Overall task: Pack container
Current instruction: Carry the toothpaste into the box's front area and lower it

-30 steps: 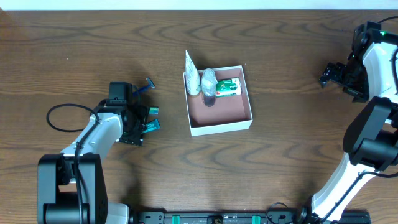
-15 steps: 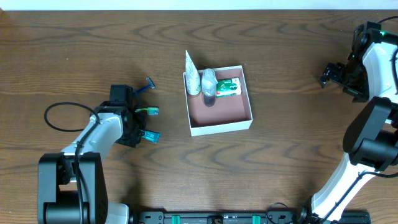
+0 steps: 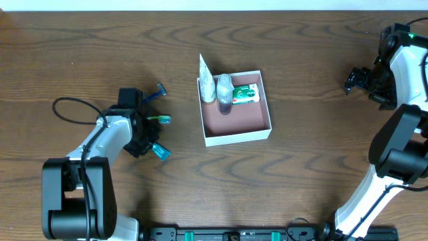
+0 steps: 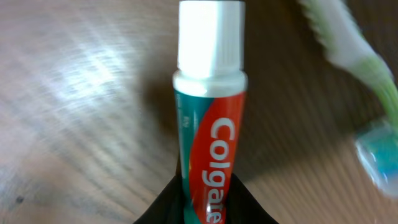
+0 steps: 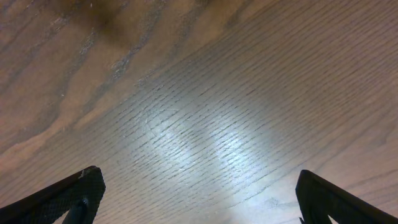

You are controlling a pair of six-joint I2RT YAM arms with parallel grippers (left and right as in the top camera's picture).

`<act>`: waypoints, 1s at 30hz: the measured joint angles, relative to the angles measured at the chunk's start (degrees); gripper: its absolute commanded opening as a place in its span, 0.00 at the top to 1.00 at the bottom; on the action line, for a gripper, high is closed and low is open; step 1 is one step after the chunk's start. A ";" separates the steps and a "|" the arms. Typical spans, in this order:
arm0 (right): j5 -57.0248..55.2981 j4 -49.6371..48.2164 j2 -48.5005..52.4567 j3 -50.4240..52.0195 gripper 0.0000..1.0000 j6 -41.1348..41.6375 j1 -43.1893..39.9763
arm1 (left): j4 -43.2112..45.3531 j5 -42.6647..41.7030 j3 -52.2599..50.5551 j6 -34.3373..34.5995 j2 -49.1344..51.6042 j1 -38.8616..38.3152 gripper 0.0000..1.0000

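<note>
At the left gripper [image 3: 148,144], fingers clamped on the middle of a toothpaste tube [image 4: 209,124], white cap pointing away from the wrist. Over the last second the tube has swung from just beside the toothbrush [image 3: 159,119] round toward the near edge of the table [image 3: 80,40], now clear of the brush. The shadow under it in the left wrist view suggests it is lifted a little, not certain. Reading: pick secured, carry to the container [image 3: 238,138] not yet begun. Container sits mid-table, well apart to the right of this arm, unmoved. Right gripper [image 5: 199,202] at the far right, fingers spread over bare wood, holding nothing, no change. Count, inside the container, all along its far wall: one white tube [image 3: 207,86], one clear bottle [image 3: 225,94], one green packet [image 3: 245,94]. Outside: one toothpaste tube (in hand), one toothbrush, one blue razor [image 3: 154,93]. Three packed, three to go
</note>
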State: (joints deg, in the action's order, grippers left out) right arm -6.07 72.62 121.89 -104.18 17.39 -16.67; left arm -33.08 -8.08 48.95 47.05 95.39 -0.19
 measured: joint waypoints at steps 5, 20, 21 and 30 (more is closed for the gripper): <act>0.00 0.00 0.00 0.00 0.01 0.00 0.00 | -6.29 -4.04 4.33 -12.13 -1.57 0.02 0.79; 0.00 0.00 0.00 0.00 0.01 0.00 0.00 | -13.38 -3.52 14.71 -33.09 -23.45 -15.76 0.79; 0.00 0.00 0.00 0.00 0.01 0.00 0.00 | -13.00 -2.10 14.73 -33.64 -24.65 -18.80 0.79; 0.00 0.00 0.00 0.00 0.01 0.00 0.00 | -9.57 14.62 14.73 -35.28 -26.16 -41.29 0.79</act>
State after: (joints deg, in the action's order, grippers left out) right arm -6.07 72.62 121.89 -104.18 17.39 -16.67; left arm -42.65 6.55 63.68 11.77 69.23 -41.47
